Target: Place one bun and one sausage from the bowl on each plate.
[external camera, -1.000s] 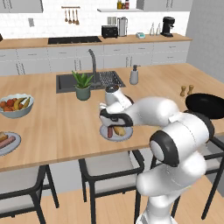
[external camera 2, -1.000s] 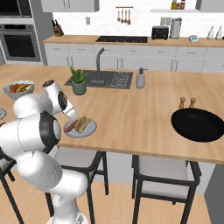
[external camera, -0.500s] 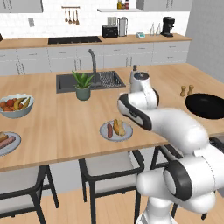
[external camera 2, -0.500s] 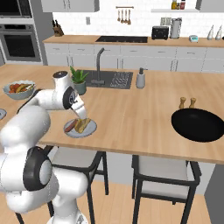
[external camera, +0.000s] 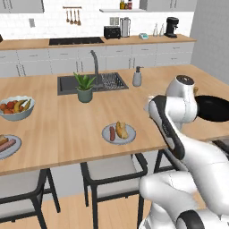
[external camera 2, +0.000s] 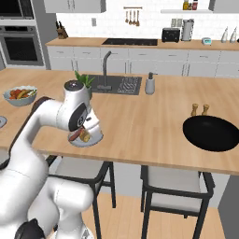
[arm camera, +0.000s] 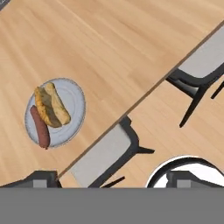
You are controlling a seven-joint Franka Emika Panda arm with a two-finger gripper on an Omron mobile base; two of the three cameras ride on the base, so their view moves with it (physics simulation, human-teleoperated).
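From the left base view, a flat round light-grey plate (external camera: 118, 133) near the wooden table's (external camera: 67, 120) front edge carries a golden bun (external camera: 121, 129) and brown sausage (external camera: 112, 133); a second plate (external camera: 6, 146) sits far left, and the wide black bowl (external camera: 214, 108) far right. The right base view shows the bowl (external camera 2: 210, 133) empty. In the hand view, my tool (arm camera: 112, 177) is spread wide, holding nothing, above the table edge.

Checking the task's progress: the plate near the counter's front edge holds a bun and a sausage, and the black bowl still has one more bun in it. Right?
Not quite. The plate near the front edge does hold a bun and a sausage, but the black bowl has nothing in it; the right base view shows its bare inside.
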